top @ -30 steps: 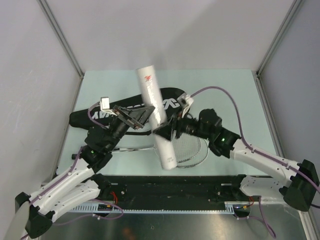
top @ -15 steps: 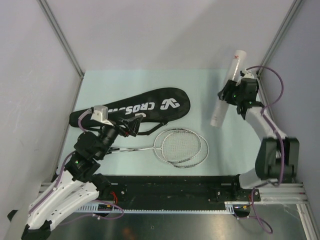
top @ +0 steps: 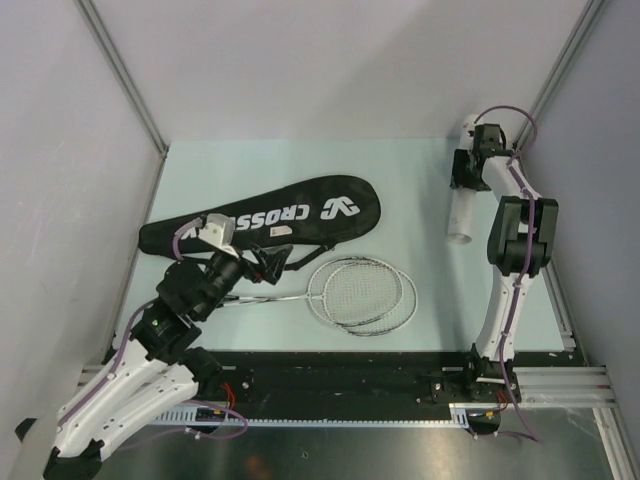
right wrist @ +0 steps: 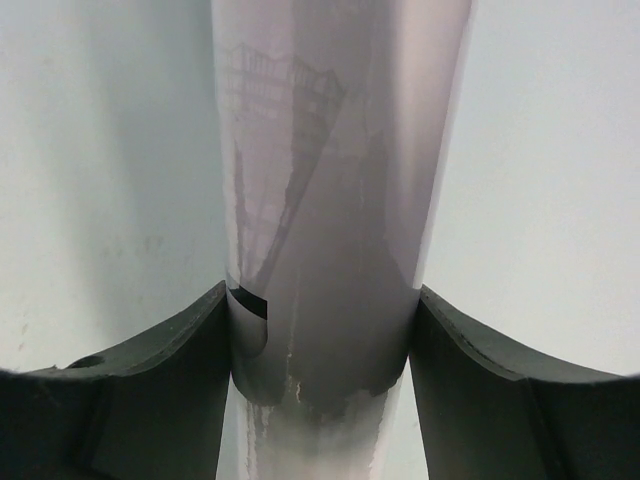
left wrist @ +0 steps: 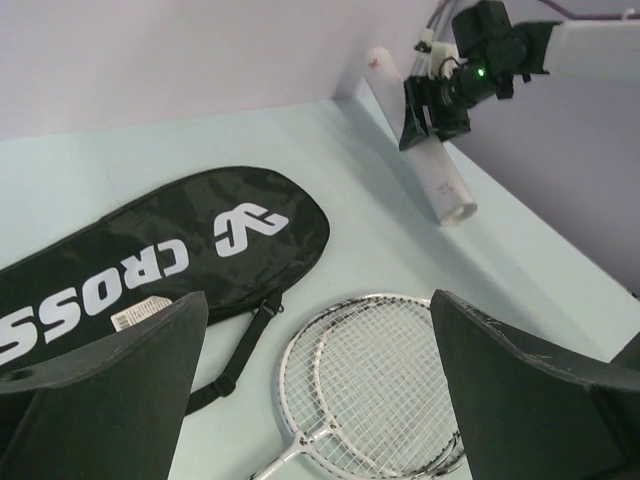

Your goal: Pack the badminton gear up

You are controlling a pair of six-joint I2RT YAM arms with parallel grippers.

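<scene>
1. From above: my right gripper (top: 463,182) reaches into the far right corner of the desk (top: 400,170) and is closed around the white tube (top: 462,218) about mid-length. The tube's long axis runs near-to-far along the right wall. My left gripper (top: 265,262) hangs spread wide and holds nothing, over the near edge of the black bag (top: 300,215). The bag lies on a slant, with its narrow end near-left and its broad end far-right. I count one tube, one bag and two rackets (top: 362,292). The racket heads overlap and the shafts run left under my left arm. I see no loose shuttlecocks.

2. Left wrist: between my wide-set fingers (left wrist: 110,380) I look down on the bag (left wrist: 200,240) and the two stacked racket heads (left wrist: 370,380), which lie just beside it. Beyond them the tube (left wrist: 442,185) is tilted in the right gripper (left wrist: 430,105), well apart from the bag. I cannot tell whether its low end touches the desk.

3. Right wrist: my right gripper (right wrist: 325,340) presses both sides of the tube (right wrist: 330,180), which fills the gap and runs up and down across the picture. Nothing else shows here.

4. My reading: the left arm is the nearer one for the rackets and the bag. The tube would have to travel left and toward the near side to reach the bag.
</scene>
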